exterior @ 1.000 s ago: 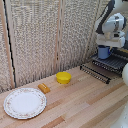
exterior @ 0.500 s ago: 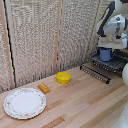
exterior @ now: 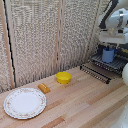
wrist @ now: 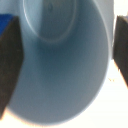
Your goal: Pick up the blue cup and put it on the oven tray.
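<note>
The blue cup stands upright over the dark bars of the oven tray at the exterior view's right; I cannot tell whether its base touches the bars. My gripper is above it. In the wrist view the cup's pale blue inside fills the picture. A dark finger sits against the cup wall on one side, and the other finger sits away from the wall opposite. The gripper looks partly open.
A low yellow bowl sits mid-table, with a small orange piece beside it. A round patterned plate lies at the exterior view's left. Woven screens stand behind the wooden table. The toaster oven body is cut off at the right edge.
</note>
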Controlling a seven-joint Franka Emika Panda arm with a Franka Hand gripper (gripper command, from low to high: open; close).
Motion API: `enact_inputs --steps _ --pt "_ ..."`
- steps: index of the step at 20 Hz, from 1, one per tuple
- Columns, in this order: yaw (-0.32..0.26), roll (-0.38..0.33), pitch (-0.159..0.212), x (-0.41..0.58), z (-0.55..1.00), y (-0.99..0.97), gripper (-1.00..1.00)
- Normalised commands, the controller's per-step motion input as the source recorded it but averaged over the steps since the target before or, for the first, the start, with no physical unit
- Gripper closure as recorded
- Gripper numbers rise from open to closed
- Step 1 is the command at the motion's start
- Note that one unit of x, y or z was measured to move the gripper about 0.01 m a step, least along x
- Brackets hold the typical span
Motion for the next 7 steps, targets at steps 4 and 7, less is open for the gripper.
enact_inputs --steps 4,7 --pt "0.002 0.005 -0.002 0.078 0.48 0.01 -1.0" --pt "0.004 -0.011 -0.001 0.081 0.24 0.0 -1.0"
